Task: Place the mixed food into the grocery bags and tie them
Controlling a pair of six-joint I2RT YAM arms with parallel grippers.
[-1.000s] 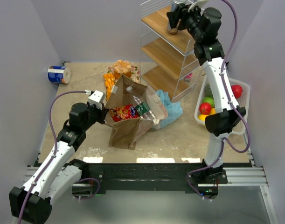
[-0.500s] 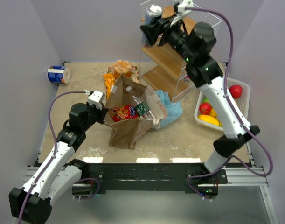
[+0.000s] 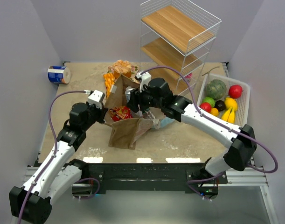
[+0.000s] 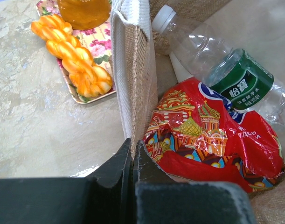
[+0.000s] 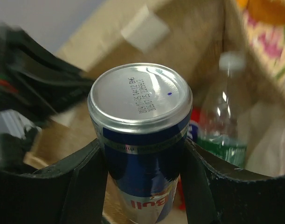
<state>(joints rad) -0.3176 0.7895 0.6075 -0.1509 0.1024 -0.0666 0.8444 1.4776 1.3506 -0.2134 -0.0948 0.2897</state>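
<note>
The left gripper (image 4: 133, 154) is clenched on the near-left rim of the brown paper bag (image 3: 126, 133). Judging by the pose, it pinches the edge to keep the mouth propped open and the bag steady, so that things can be dropped in. The bag lies around the middle of the tabletop (image 3: 189, 140).

The right gripper (image 5: 141, 186) grasps the silver-and-blue drink can (image 5: 140, 140) by its sides, one finger against each flank. It holds the can over the bag's open mouth, apparently to lower it inside. A green bottle (image 4: 226, 74) and a red snack packet (image 4: 203, 140) already lie in the bag, the bottle resting on the packet. More fruit sits in the white basket (image 3: 247, 107) at the far right, well apart from the bag.

The bottle's green label carries the white characters 怡寶. The packet shows drawn domed towers and a few pale letters too creased to read. The can's flat silver end bears a printed code too blurred to make out, and the letters "ull" show low on its side.
</note>
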